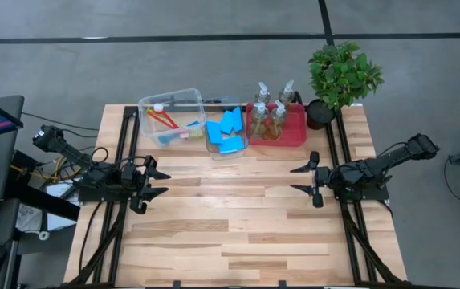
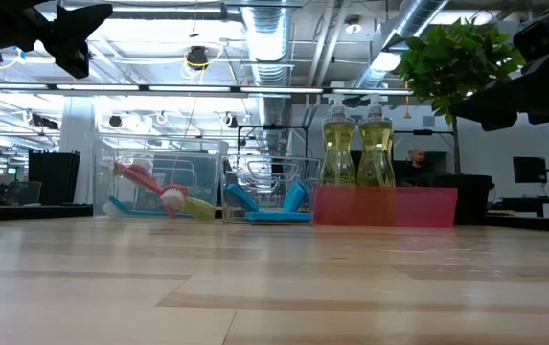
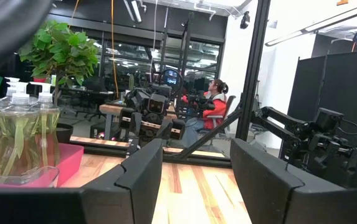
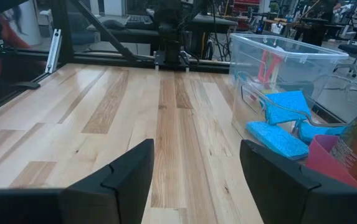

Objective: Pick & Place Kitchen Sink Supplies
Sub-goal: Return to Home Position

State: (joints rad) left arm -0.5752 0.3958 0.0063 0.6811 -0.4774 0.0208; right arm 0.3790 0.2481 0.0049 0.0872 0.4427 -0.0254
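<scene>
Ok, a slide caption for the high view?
With left gripper and right gripper open at the table's sides, brushes and blue sponges lie in clear bins, pump bottles in the red tray.

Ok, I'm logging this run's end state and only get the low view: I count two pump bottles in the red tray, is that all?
Observer: No. Four clear pump bottles of yellow-green liquid stand in the red plastic tray; the back pair hides behind the front pair.
Operator: Where are the grippers? I only see dark shapes in the top corners.
Observer: The left gripper hangs over the left side of the wooden table, the right gripper over its right side, facing each other, both open and empty.
Operator: Is the plant inside the tray?
Observer: No, the potted green plant stands beside the tray's right end, at the table's corner.
</scene>
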